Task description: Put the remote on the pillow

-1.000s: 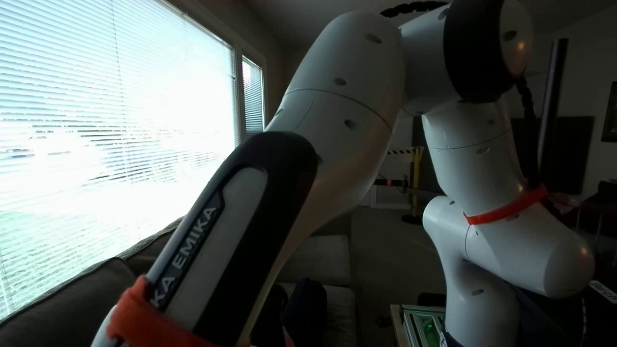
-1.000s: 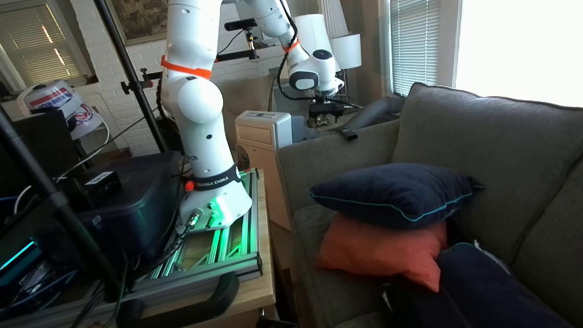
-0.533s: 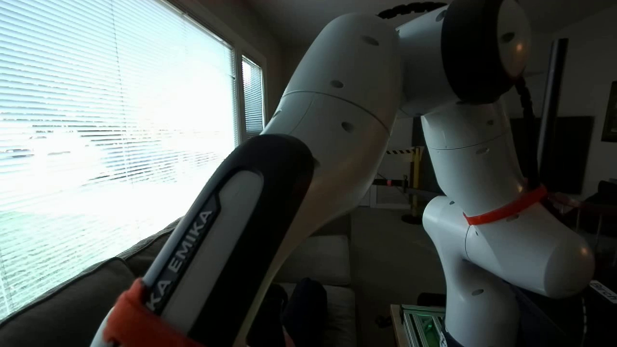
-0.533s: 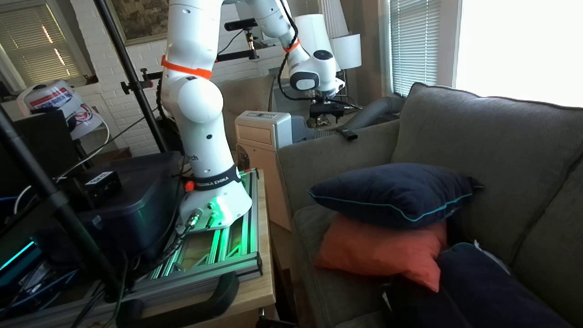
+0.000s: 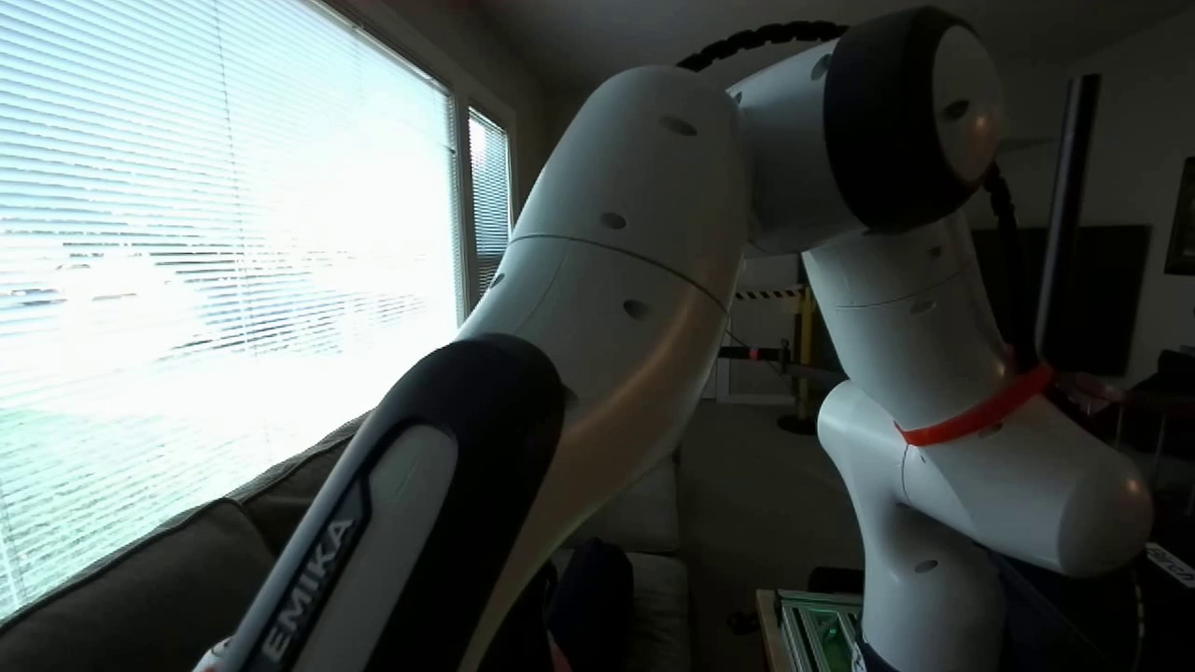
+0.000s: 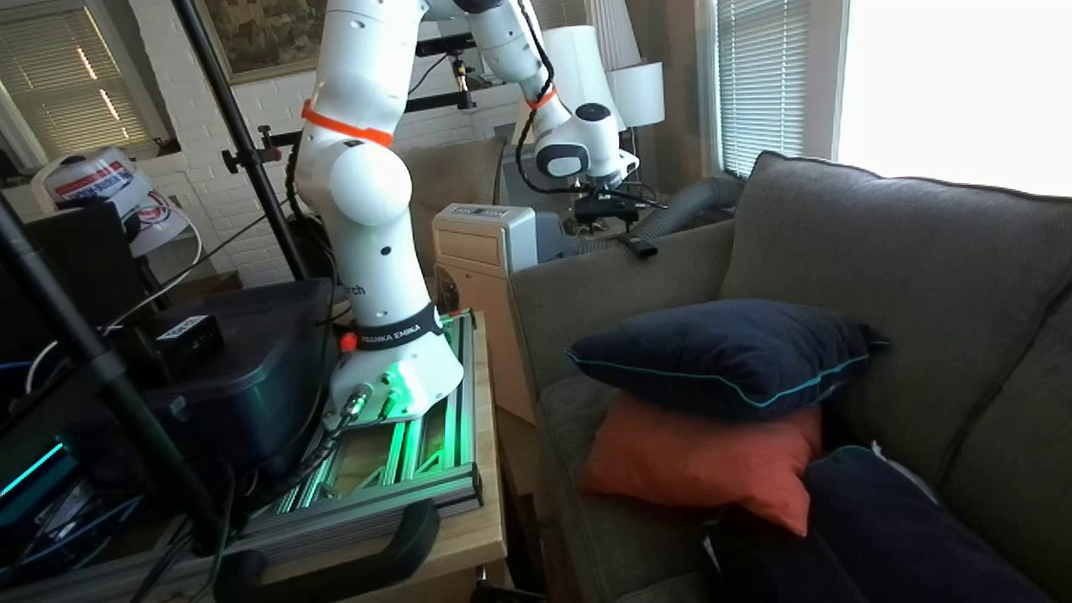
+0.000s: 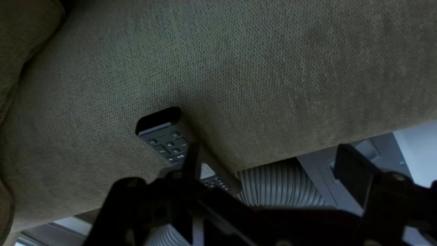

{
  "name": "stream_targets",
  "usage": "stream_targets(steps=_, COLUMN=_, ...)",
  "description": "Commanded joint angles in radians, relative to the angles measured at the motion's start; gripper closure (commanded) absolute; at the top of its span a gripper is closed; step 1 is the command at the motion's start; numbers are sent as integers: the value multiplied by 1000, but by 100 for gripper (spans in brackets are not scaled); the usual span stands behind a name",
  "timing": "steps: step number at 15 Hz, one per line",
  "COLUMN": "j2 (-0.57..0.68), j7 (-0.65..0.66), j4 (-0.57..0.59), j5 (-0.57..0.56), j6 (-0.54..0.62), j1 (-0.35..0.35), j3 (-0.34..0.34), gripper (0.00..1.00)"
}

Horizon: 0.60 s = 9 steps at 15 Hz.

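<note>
A dark remote [image 7: 164, 145] with several buttons lies on the grey sofa's armrest in the wrist view, its lower end hanging at the edge. It also shows in an exterior view [image 6: 638, 245]. My gripper [image 7: 269, 153] is open and empty above the armrest edge; the finger on the left partly covers the remote, and the other finger is well to its right. The gripper shows small in an exterior view [image 6: 605, 219], just left of the remote. A navy pillow [image 6: 724, 356] with teal piping lies on an orange pillow [image 6: 703, 469] on the sofa seat.
The sofa armrest [image 6: 620, 280] and backrest [image 6: 904, 251] border the pillows. A ribbed grey hose [image 7: 280, 184] runs behind the armrest, beside a boxy appliance [image 6: 481, 268]. Another navy cushion [image 6: 879, 519] lies at the front right. A lamp [image 6: 636, 96] stands behind the arm.
The arm has lowered. In an exterior view, the gripper has moved slightly down and right toward the remote. The remote and pillows have not moved.
</note>
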Motion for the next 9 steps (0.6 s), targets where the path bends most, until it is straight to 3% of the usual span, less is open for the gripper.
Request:
stream_targets(steps=1, j2=93, j7=-4, j4=72, j5=-2, j6=89, j1=29, j3=4, gripper=0)
stream_targets(steps=9, j2=234, j7=-121, j4=201, j5=1, j6=202, j1=-52, j3=139, gripper=0)
